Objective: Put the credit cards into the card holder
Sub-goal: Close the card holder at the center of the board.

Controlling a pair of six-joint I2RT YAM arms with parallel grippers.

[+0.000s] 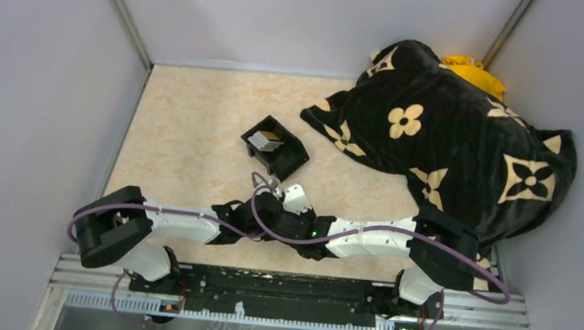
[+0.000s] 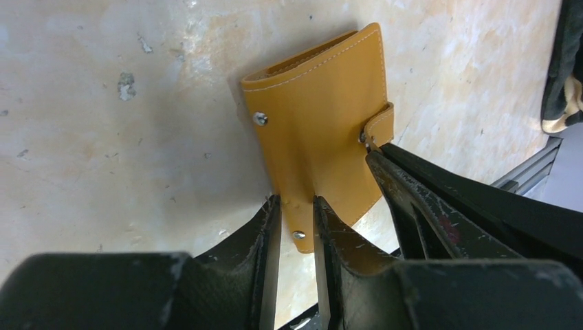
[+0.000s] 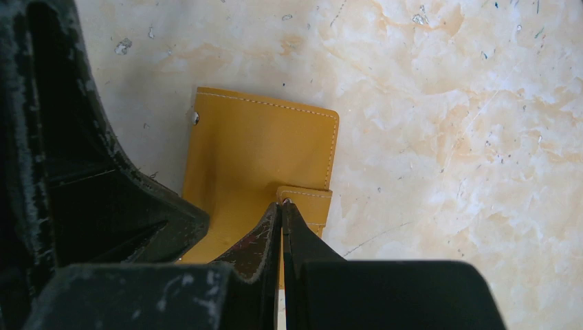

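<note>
The card holder (image 2: 320,117) is a closed orange-tan wallet lying on the marbled table; in the top view it is hidden under the two wrists. My left gripper (image 2: 297,203) is part open at its near edge, one finger on each side. My right gripper (image 3: 282,205) is shut, its tips pressed against the holder's (image 3: 254,151) little side tab (image 3: 309,203) at the snap. The left wrist view shows those right fingers (image 2: 412,199) meeting the tab (image 2: 381,124). Pale credit cards (image 1: 267,140) lie stacked in a black box, apart from my left gripper (image 1: 252,208) and right gripper (image 1: 285,206).
The black open-topped box (image 1: 287,161) stands just beyond the grippers. A black blanket with cream flowers (image 1: 452,148) covers the back right, with a yellow thing (image 1: 471,73) behind it. Grey walls close in the table on three sides.
</note>
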